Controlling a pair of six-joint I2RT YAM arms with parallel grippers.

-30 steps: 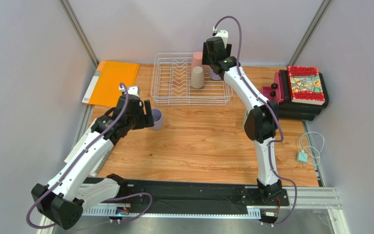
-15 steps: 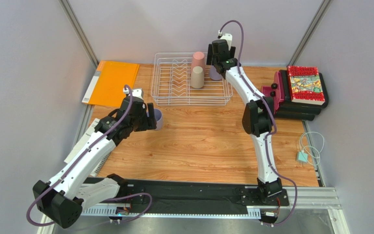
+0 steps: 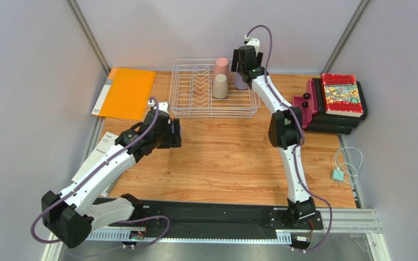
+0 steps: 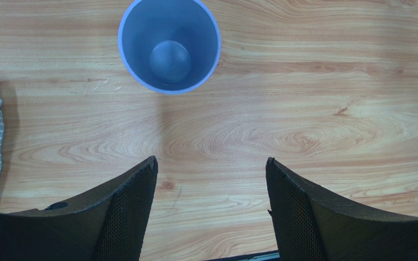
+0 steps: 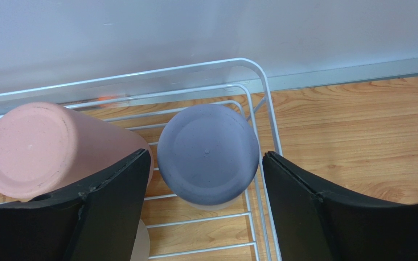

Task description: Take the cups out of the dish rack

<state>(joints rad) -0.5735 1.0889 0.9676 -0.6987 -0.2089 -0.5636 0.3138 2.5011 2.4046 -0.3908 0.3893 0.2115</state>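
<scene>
- Left gripper (image 4: 211, 163) — jaws spread, holding nothing. The freed lavender cup (image 4: 169, 46) stands mouth up on the table (image 4: 331, 109), ahead of the fingertips and apart from them. Bare wood to its right offers room for more cups.
- Dish rack (image 3: 215, 115) sits at the table's far side, near the back wall. Its raised wire sides mean a cup must rise clear before travelling.
- Pink cup (image 5: 53, 147) and beige cup (image 3: 220, 86) appear base up in the rack, the pink one just beside the racked lavender cup (image 5: 208, 152).
- Right gripper (image 5: 207, 155) — open, its fingers straddling the racked lavender cup in the rack's right corner. Contact cannot be told.
- Judgement: the cups are thin plastic, light, smooth and tapered, so fingers may slide off the narrow end. A hold lower on the wall with a moderate squeeze is advised. The pink cup crowds the left finger.
</scene>
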